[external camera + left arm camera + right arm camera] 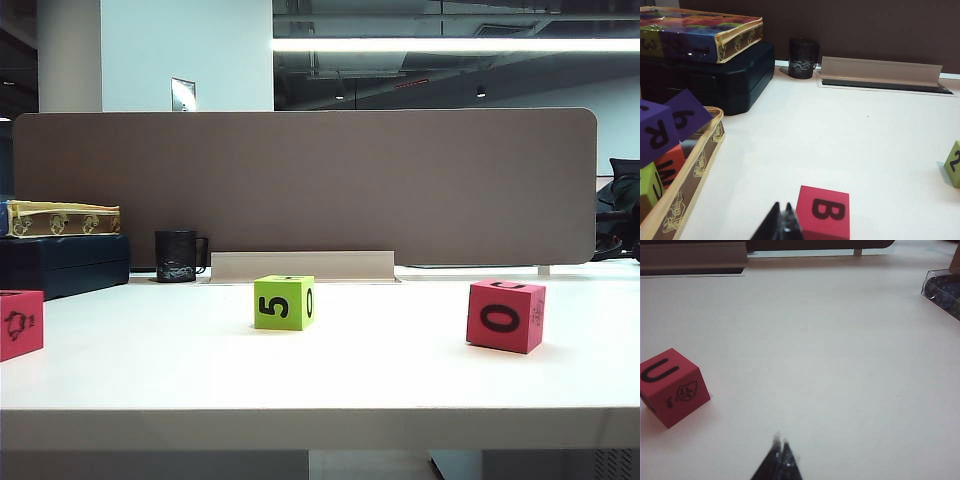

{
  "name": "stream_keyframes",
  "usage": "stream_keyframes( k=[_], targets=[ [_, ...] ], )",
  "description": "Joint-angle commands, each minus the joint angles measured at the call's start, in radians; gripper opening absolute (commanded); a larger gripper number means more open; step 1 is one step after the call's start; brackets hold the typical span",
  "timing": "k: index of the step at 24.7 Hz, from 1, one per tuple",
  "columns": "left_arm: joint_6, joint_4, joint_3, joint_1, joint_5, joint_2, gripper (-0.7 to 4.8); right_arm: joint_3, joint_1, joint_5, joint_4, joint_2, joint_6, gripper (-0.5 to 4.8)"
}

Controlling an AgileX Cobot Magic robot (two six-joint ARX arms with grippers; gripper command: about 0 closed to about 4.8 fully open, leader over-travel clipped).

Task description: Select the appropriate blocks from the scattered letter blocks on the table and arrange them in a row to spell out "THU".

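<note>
My left claw (782,220) hangs low over the wide white table (840,145) with its two black fingers pressed together on nothing. Just beside its tips, on the side toward the table's middle, sits a pinkish-red foam cube (823,212) showing a black B on top.

My right claw (781,455) is likewise squeezed shut and empty. Ahead of it and off toward the middle of the table stands a second pinkish-red foam cube (673,386), tilted cornerwise to me, with a black U on its top face and a small picture on its side. I judge this the relation that matters: the U lies well apart from the right claw, and that arm is nearer to it than the left. A cube has no long axis, so its corner-on turn is what the wrist would have to match.

Farther out, a lime-green foam cube (284,302) with a 5 stands between the two red ones.

Count on the open table: three cubes, two red and one green. I see no T or H face yet. A yellow-trimmed tray (687,172) beside my left claw holds more cubes, purple, orange and green.

At the back stand a black mug (177,256) and the tan divider panel (320,180).
</note>
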Motion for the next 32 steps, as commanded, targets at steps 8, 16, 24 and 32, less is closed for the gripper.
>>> stream_keyframes(
  k=[8,16,24,32],
  targets=[
    [0.001,0.037,0.003,0.000,0.001,0.000,-0.05,-0.006,-0.003,0.082,0.015,-0.013,-0.207,-0.01],
    [-0.033,0.038,0.003,0.000,0.159,0.000,-0.05,-0.006,-0.002,-0.048,0.043,-0.013,-0.022,-0.01],
    [-0.233,0.043,0.005,0.000,0.225,0.000,-0.05,-0.006,-0.001,-0.373,0.145,-0.013,0.274,-0.01],
    [-0.270,0.002,0.047,0.000,0.228,0.000,-0.06,0.077,-0.001,-0.381,0.120,-0.010,0.393,-0.05]
  ],
)
